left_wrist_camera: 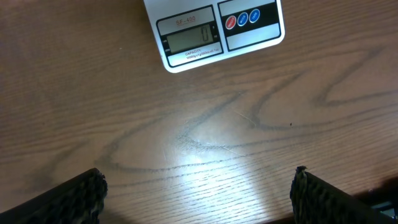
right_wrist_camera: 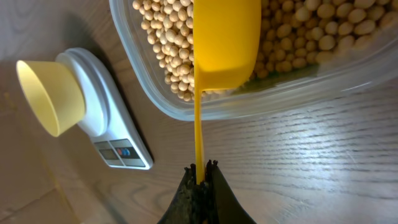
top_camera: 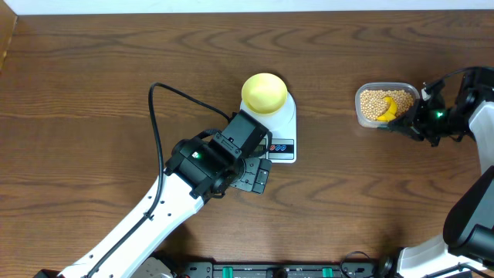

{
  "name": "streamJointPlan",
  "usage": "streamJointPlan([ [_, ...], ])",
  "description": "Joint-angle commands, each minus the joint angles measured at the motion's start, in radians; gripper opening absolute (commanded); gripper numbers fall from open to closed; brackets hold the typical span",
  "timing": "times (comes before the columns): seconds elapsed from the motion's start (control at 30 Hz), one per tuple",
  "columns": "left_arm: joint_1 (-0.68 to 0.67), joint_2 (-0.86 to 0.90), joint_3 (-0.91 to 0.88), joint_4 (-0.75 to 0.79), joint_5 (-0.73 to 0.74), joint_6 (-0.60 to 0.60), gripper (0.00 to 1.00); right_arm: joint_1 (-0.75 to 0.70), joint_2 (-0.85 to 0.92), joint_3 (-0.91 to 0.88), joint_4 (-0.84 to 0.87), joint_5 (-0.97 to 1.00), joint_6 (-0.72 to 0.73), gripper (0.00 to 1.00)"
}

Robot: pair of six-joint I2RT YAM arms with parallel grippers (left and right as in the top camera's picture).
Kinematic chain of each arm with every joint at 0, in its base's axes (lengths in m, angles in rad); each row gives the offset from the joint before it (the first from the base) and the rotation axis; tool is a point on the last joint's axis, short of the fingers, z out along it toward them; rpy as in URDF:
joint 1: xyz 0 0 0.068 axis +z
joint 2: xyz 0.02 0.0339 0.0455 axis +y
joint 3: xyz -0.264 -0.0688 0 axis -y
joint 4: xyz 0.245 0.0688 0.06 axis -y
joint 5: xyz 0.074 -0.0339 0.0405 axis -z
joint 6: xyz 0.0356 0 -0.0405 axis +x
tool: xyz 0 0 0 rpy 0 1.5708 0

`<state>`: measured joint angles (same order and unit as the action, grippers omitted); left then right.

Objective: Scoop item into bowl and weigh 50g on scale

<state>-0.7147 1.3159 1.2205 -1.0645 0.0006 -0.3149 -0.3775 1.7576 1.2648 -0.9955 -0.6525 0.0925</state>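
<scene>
The pale-yellow bowl (top_camera: 265, 93) (right_wrist_camera: 53, 93) sits on the far end of the white scale (top_camera: 286, 128) (right_wrist_camera: 109, 112). The scale's display (left_wrist_camera: 191, 40) reads zero. Tan beans (top_camera: 373, 100) (right_wrist_camera: 163, 43) fill a clear tub (top_camera: 360, 116) (right_wrist_camera: 186, 112) at the right. My right gripper (top_camera: 417, 122) (right_wrist_camera: 200, 167) is shut on the thin handle of a yellow scoop (top_camera: 390, 109) (right_wrist_camera: 225, 43), whose cup lies over the beans in the tub. My left gripper (top_camera: 262, 174) (left_wrist_camera: 199, 186) hangs open over bare wood just in front of the scale's button end, holding nothing.
The left arm's black cable (top_camera: 158, 116) loops over the table to the left of the scale. The table's far edge (top_camera: 247, 11) runs along the top and its left corner (top_camera: 8, 46) shows at the upper left.
</scene>
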Motion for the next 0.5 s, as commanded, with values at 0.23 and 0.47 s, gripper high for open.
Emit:
streamJointPlan([
  [0.23,0.003,0.006,0.013,0.001,-0.013,0.002,0.97,-0.021,0.005,-0.059,0.068,-0.171,-0.031,0.01],
  [0.47,0.003,0.006,0.013,0.001,-0.013,0.003,0.97,-0.021,0.005,-0.059,0.072,-0.208,-0.031,0.01],
])
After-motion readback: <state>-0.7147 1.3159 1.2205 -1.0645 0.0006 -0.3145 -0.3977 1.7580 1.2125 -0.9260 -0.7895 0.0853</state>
